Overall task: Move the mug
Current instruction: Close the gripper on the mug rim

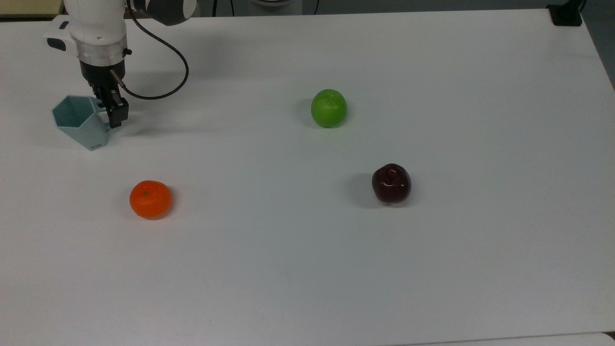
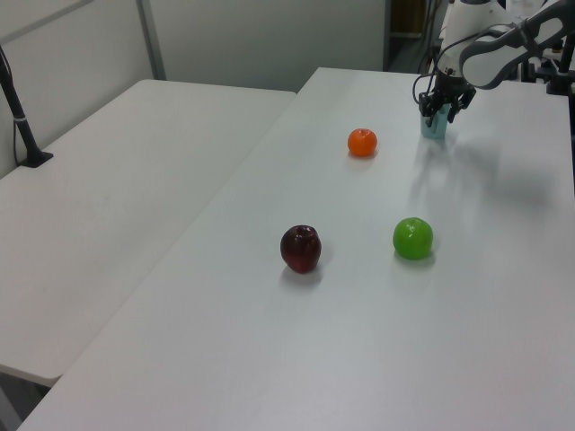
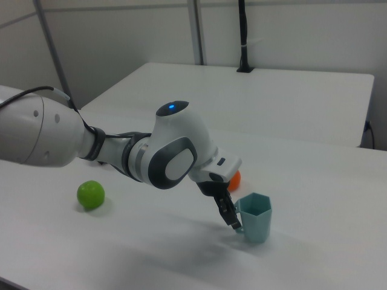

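Note:
The pale blue-green faceted mug (image 1: 77, 120) stands upright near the top view's left edge, its hexagonal rim open upward. My gripper (image 1: 111, 113) has come down at the mug's handle side, covering the handle, and its dark fingers look open, standing either side of the handle. In the left view the mug (image 2: 435, 126) is far back on the table with the gripper (image 2: 442, 109) over it. In the right view a finger (image 3: 230, 212) hangs just beside the handle of the mug (image 3: 255, 217).
An orange (image 1: 150, 199) lies in front of the mug, a green apple (image 1: 328, 108) mid-table and a dark red apple (image 1: 391, 183) to the top view's right. A black cable (image 1: 163, 72) loops beside the wrist. A second table (image 2: 108, 180) adjoins on the left view's left.

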You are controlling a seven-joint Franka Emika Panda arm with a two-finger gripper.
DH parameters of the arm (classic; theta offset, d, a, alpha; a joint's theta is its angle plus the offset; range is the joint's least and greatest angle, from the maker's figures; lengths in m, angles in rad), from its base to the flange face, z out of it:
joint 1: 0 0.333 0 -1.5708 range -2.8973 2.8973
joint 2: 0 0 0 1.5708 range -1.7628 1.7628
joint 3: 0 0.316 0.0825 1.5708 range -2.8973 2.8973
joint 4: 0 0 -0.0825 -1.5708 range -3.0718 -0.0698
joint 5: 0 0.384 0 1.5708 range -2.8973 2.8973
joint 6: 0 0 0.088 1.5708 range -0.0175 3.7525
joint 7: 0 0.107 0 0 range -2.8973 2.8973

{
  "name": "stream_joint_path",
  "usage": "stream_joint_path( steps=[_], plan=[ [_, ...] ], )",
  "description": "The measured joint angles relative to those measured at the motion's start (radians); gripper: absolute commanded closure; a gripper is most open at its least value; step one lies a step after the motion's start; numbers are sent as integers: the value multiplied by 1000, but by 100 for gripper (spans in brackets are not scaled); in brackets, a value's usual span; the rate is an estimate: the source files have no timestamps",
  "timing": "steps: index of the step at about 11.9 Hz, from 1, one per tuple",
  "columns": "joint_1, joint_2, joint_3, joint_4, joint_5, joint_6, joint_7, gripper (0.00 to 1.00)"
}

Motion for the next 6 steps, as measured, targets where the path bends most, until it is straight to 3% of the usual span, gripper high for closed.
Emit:
stream_joint_path(
  steps=[6],
  plan=[
    [-5,2,0,0,-3,1,1,67]
  ],
)
